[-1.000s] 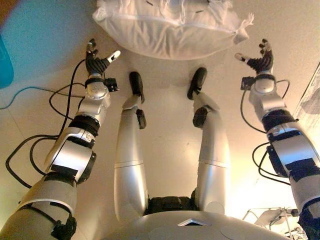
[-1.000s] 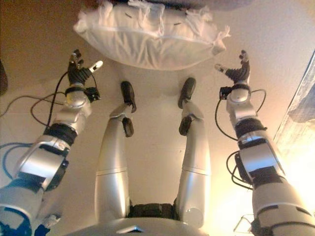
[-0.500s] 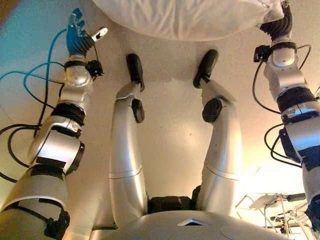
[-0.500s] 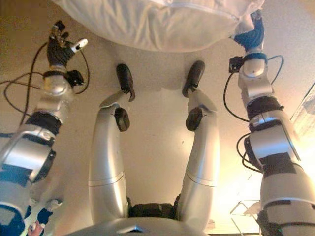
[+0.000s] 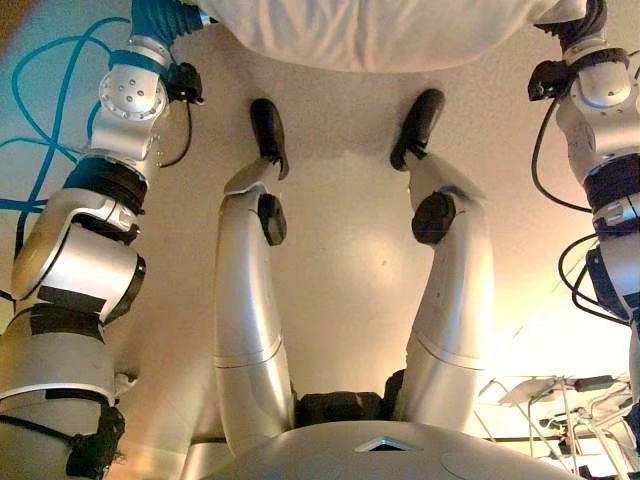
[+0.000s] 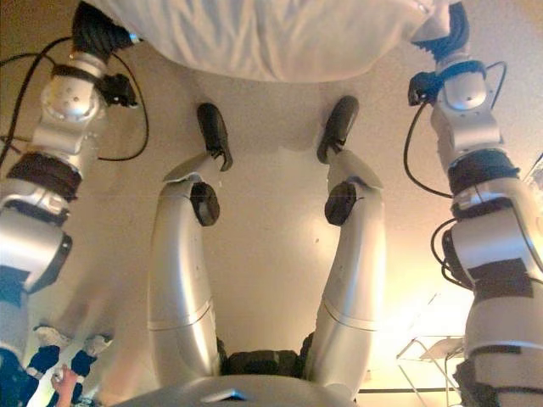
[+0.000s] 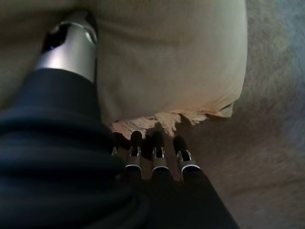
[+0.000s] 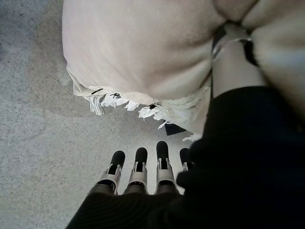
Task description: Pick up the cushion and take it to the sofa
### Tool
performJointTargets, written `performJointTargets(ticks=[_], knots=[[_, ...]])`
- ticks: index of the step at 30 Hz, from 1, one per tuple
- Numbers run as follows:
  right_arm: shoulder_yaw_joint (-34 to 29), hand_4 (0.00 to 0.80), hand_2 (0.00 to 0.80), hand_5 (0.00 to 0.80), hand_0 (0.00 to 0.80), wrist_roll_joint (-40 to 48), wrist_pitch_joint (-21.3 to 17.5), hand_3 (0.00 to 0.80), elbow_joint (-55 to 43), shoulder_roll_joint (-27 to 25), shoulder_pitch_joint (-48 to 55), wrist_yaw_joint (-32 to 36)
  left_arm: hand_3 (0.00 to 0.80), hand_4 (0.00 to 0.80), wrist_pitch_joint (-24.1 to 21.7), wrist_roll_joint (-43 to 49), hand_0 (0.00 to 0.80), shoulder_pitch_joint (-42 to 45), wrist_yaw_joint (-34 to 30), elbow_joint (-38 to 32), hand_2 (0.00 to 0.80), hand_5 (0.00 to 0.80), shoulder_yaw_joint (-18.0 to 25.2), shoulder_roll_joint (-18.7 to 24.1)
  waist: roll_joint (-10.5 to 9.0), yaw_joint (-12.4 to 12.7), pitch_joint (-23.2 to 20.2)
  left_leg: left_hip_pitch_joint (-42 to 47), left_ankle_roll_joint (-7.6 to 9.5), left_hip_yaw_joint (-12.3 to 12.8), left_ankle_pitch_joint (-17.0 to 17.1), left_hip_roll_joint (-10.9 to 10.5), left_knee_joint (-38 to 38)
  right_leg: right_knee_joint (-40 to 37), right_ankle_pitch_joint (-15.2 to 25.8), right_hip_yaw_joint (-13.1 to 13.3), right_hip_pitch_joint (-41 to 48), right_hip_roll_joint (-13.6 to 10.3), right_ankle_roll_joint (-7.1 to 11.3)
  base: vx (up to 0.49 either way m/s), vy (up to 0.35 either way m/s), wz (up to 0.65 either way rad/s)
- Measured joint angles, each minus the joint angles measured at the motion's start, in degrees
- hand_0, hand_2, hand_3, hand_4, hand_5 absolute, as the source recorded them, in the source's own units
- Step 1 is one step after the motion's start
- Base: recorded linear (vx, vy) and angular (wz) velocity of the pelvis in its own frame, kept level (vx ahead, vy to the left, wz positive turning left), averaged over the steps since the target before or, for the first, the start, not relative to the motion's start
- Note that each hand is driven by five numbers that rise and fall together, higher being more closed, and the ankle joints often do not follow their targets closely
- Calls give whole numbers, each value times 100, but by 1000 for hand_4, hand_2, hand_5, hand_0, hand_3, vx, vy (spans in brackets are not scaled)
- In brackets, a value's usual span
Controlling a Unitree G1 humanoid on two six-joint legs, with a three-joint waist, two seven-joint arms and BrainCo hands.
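Observation:
The cream cushion with a fringed edge lies on the floor at the top of the eye views. My left hand is at its left end and my right hand at its right end. In the left wrist view the thumb lies against the cushion and the straight fingers reach under the fringe. In the right wrist view the thumb dents the cushion, while the straight fingers sit a little apart from the fringe over the floor.
Blue and black cables run over the beige floor at the left. A white wire frame stands at the lower right. A person's shoes show at the lower left.
The view has dropped closer to the floor. Both hands have moved forward from beside the cushion to its two ends, and their thumbs now press against it.

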Motion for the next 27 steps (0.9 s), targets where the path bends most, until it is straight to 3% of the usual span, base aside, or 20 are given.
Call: performJointTargets(ticks=[4, 8, 9, 10, 11, 12, 13, 27], knots=[[20, 0, 0, 0, 0, 138, 1, 0, -4, -7, -23, 124, 0, 0, -46, 109, 0, -204, -29, -41, 0, 0, -314, 118, 0, -9, 0, 2, 16, 84, 11, -1, -42, 0, 7, 71, -65, -7, 7, 1, 8, 2], [38, 0, 0, 0, 0, 417, 1, 0, -61, -30, -19, 353, 0, 0, -45, 84, 0, -233, -351, -124, 0, 0, -320, 195, 0, -22, 0, 6, 15, 94, 13, 2, -63, -19, 6, 75, -71, -2, 7, 0, 0, 0], [39, 0, 0, 0, 0, 435, 1, 0, -134, -49, -10, 415, 157, 157, -43, 32, 157, -233, -466, -161, 157, 157, -345, 213, 0, -23, 0, 6, 18, 101, 15, 1, -73, -29, 9, 79, -75, -1, 10, 0, 0, 0], [53, 0, 0, 0, 0, 482, 2, 0, -223, -70, -7, 475, 800, 800, -41, -52, 800, -234, -569, -202, 800, 800, -422, 240, 0, -27, 0, 6, 19, 110, 15, 1, -79, -35, 11, 88, -81, -1, 13, 0, 0, 0], [89, 47, 47, 47, 47, 563, 2, 47, -332, -111, -7, 516, 800, 800, -38, -110, 800, -237, -680, -233, 800, 800, -480, 262, 0, -30, 0, 6, 22, 134, 17, 1, -83, -35, 14, 111, -96, -1, 18, 0, 0, 0], [92, 675, 675, 675, 675, 602, 2, 675, -408, -151, -7, 578, 800, 800, -37, -151, 800, -240, -731, -233, 800, 800, -522, 276, 0, -29, 0, 6, 26, 156, 19, 1, -88, -35, 20, 133, -112, 0, 27, 0, 0, 0], [103, 800, 800, 800, 800, 629, 2, 800, -454, -181, -7, 651, 800, 800, -33, -241, 800, -237, -806, -232, 800, 800, -534, 307, 0, -29, 0, 7, 28, 173, 19, 2, -87, -36, 27, 148, -121, 1, 37, 0, 0, 0], [211, 800, 800, 800, 800, 631, -8, 800, -863, -225, 212, 609, 800, 800, 16, -599, 800, 110, -1135, -654, 800, 800, -575, 281, 0, -164, 0, 114, 48, 248, 25, 4, -69, 23, 57, 231, -93, 1, 74, -9, -10, 0]])
